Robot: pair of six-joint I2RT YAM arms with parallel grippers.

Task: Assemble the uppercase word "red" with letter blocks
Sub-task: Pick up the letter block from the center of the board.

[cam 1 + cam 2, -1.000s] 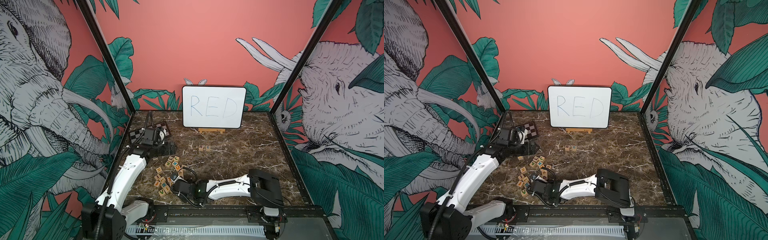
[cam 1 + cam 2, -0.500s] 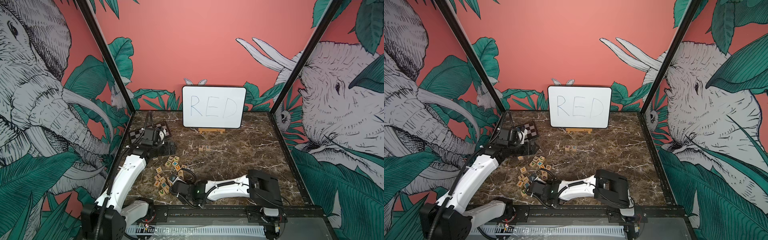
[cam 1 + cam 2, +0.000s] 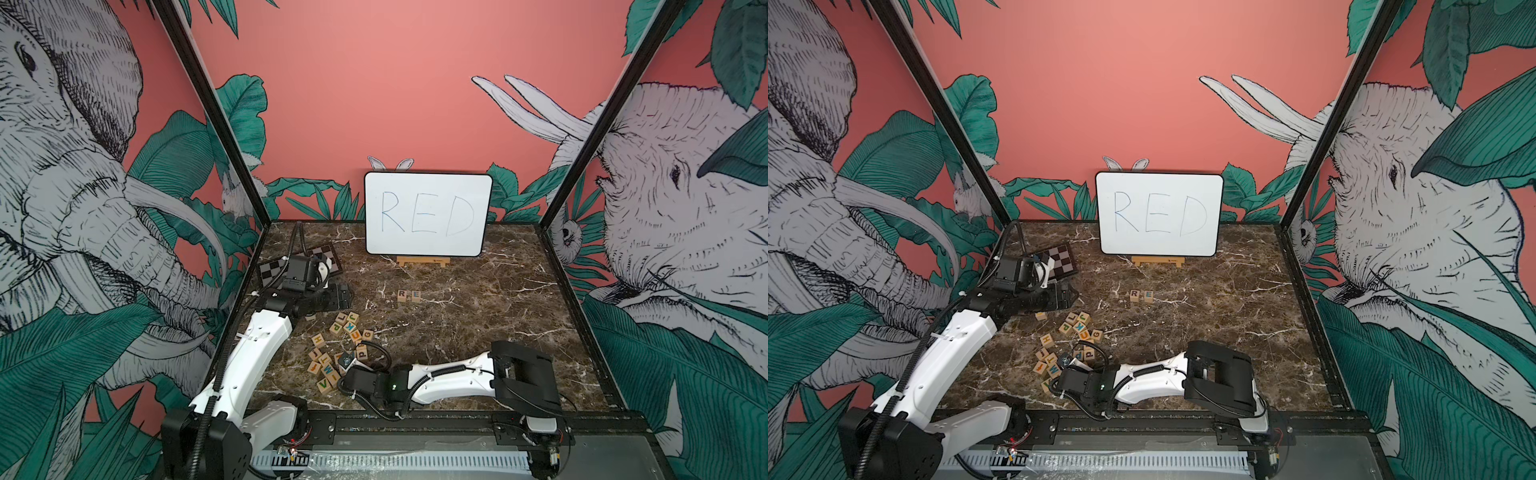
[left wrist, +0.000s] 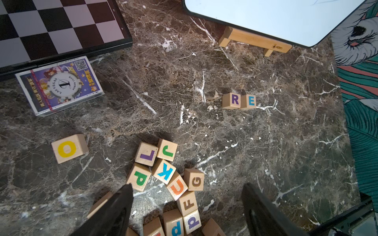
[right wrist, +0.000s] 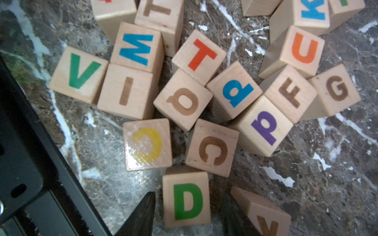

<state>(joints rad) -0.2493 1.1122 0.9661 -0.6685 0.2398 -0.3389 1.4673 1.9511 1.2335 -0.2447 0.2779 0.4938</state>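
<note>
Wooden letter blocks (image 3: 343,353) are lying in a messy pile on the brown stone tabletop (image 3: 478,324). The pile is sitting well in front of the white board (image 3: 428,214), over toward the left arm's side of it.

Two blocks are sitting closer to the white board, a little way in front of its small wooden stand (image 4: 254,40). They are the R block (image 4: 232,100) and the E block (image 4: 249,101), touching side by side with the R first.

The D block (image 5: 187,201) is lying at the edge of the pile with its green letter facing up. The right end effector (image 5: 189,196) is reaching down around it, one black finger on each side. A thin strip of tabletop is showing between one finger and the D block, so it is not squeezing the block yet.

The left end effector (image 4: 187,186) is hanging by the side of the pile nearer the white board. Its fingers are spread wide and holding nothing.

A checkered board (image 4: 57,26) and a box of playing cards (image 4: 59,85) are lying beside the white board, on the left arm's side.
</note>
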